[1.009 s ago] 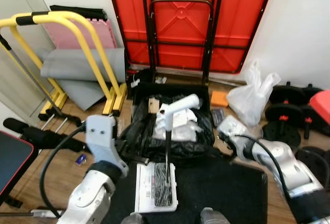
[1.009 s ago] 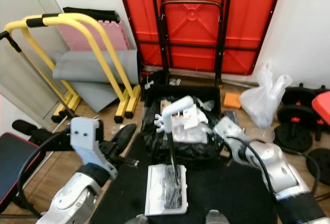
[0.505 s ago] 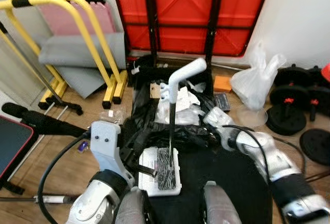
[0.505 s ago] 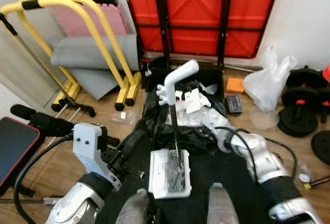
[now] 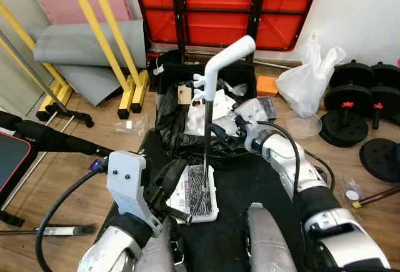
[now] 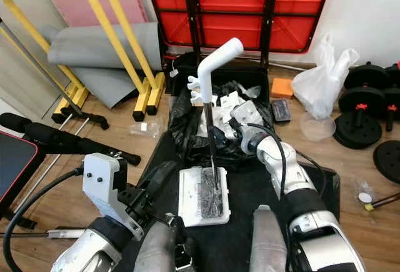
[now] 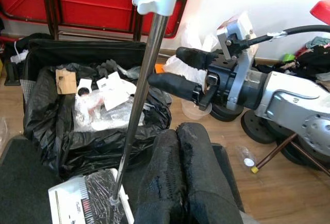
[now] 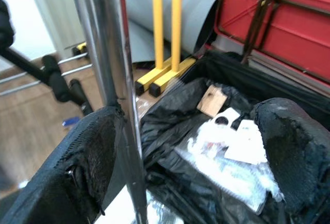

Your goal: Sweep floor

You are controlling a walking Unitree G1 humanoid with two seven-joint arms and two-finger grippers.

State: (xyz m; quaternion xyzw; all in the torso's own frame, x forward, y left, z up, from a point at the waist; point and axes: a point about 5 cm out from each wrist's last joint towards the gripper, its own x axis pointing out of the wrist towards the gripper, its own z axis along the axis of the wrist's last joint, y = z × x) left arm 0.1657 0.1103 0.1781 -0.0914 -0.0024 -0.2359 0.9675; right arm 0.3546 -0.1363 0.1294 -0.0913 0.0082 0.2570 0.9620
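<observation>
Reaching forward since a second ago, the right end effector [image 5: 230,128] now sits at the upright metal pole of the dustpan [image 5: 196,194], where before it hung well off to the robot's right. Its two black fingers [image 8: 87,157] are spread wide, one on each side of the pole, and they do not yet clamp it; one finger is touching or just beside the shaft, and which of the two cannot be told.

The pole [image 5: 205,141] stands nearly vertical, rising from the white pan on the black floor mat [image 5: 275,191] to a white angled handle [image 5: 226,59] at the top. Its long axis runs straight up and down, crossing the gap between the fingers about halfway up the shaft.

Behind the pole lies an open black rubbish bag [image 5: 187,131] filled with white paper scraps.

The left end effector [image 7: 180,177] has its fingers pressed together, gripping nothing, low and close to the robot's left of the pan.

The right arm is the nearer one, so closing its fingers straight inward looks like the next move.
</observation>
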